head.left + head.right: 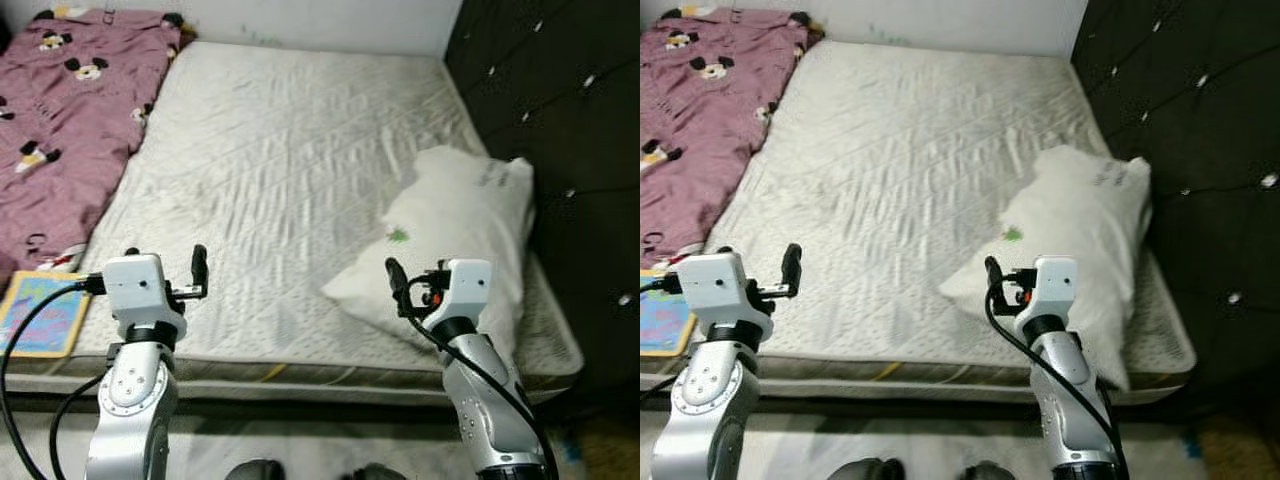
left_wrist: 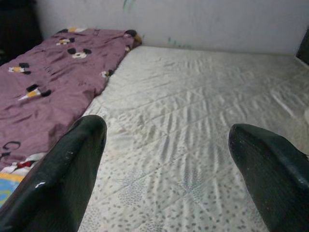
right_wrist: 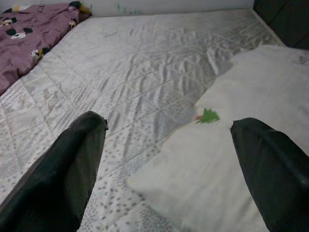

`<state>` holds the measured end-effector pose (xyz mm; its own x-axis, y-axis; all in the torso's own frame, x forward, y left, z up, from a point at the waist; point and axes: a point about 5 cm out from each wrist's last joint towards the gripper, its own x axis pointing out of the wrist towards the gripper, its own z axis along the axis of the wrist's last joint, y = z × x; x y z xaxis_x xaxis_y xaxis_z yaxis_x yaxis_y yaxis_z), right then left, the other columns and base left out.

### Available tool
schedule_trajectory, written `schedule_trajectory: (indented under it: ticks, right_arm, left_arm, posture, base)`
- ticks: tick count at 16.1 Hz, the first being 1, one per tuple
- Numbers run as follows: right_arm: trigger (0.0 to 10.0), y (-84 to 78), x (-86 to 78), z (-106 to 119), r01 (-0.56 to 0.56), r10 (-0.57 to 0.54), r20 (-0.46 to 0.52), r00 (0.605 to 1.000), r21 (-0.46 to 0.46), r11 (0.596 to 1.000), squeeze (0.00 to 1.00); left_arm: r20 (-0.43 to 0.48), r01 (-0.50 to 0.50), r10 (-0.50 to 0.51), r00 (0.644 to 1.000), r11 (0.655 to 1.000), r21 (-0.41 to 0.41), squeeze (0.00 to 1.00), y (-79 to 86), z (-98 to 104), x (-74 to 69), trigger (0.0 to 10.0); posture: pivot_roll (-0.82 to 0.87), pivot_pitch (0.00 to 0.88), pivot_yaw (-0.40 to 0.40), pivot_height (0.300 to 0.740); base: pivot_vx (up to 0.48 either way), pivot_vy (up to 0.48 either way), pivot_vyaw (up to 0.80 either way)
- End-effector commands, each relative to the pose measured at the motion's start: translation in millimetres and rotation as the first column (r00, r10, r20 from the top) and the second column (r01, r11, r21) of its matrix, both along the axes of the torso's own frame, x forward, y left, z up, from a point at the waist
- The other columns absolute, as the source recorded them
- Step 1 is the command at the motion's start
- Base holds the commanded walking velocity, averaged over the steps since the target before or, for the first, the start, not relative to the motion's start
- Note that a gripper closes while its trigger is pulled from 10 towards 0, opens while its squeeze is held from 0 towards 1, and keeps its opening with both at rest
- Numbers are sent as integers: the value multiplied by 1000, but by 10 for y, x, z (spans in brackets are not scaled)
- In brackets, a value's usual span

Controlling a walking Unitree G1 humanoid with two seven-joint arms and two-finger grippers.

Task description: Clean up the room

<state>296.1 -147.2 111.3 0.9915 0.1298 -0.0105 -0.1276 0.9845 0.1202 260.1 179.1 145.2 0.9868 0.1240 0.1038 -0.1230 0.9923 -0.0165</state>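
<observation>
- Looking down from the head camera, I see a bare quilted mattress (image 1: 290, 170) lying in front of me, its near edge just beyond both arms.
- My left gripper (image 1: 165, 268) hovers over the near left part of the mattress, fingers spread wide with nothing between them; the wrist view shows only sheet between the two black fingers (image 2: 63, 179).
- My right gripper (image 1: 415, 290) hangs at the near edge of a white pillow (image 1: 455, 235), also wide open and empty.
- That pillow lies on the right side of the mattress, against the dark tufted headboard (image 1: 560, 130); a small green mark (image 3: 208, 116) sits on its cover, possibly a print or a scrap.
- A mauve blanket with cartoon mice (image 1: 65, 110) covers the left side.
- A colourful book (image 1: 40, 312) lies at the near left corner.
</observation>
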Motion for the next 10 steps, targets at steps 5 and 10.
schedule_trajectory:
  ticks: [5, 10]
  right_arm:
    - [10000, -73, -23, 4, 13, -13, 2, 1000, -11, 1000, 0]
    - [10000, -74, -21, 6, 9, -9, 3, 1000, -18, 1000, 0]
  left_arm:
    - [-5, 24, -24, 1000, 1000, 9, 0, -37, -12, -20, 10000]
    - [-3, 33, -33, 999, 999, 5, 0, -49, -10, -22, 10000]
  posture:
    - [62, 189, -38, 740]
    - [60, 189, -39, 740]
  base:
    - [0, -64, 0]
    - [0, -160, 0]
